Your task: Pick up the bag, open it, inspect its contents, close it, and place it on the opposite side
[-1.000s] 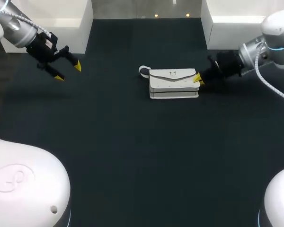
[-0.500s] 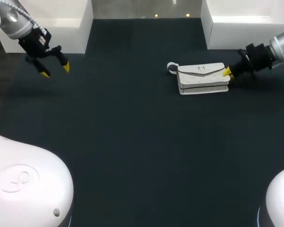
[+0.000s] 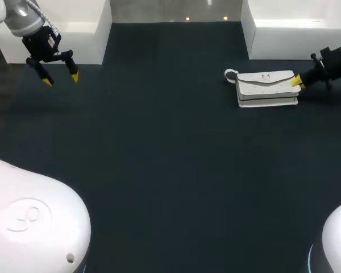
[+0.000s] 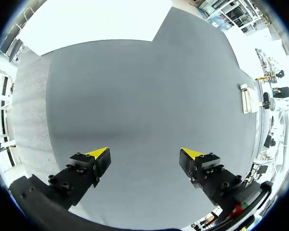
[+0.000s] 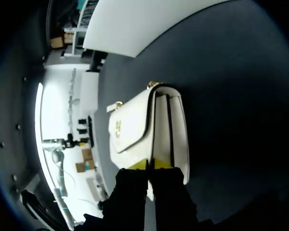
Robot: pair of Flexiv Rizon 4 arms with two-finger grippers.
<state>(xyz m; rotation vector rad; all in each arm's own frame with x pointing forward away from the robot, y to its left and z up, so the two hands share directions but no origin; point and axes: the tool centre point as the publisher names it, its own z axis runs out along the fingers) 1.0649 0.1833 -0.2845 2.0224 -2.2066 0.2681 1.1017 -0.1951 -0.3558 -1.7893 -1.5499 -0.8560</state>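
Your white flap bag [image 3: 266,91] with the gold clasp lies at the far right of the dark table [image 3: 170,170]. Its flap is shut, and the strap loop [image 3: 230,75] pokes out of the end facing the table's middle. The right gripper [image 3: 298,81] is clamped on the bag's outer end.

The left gripper [image 3: 59,78] hangs well apart at the far left, spread wide and empty. From that and the shut flap, I'd judge this the setting-down step. Next you'd loosen the pinch and back straight off without dragging the bag.

The right wrist view shows the yellow fingertips [image 5: 140,164] pressed nearly together on the bag's edge, which the head view cannot resolve. Only the head view places the bag and both arms on the table.
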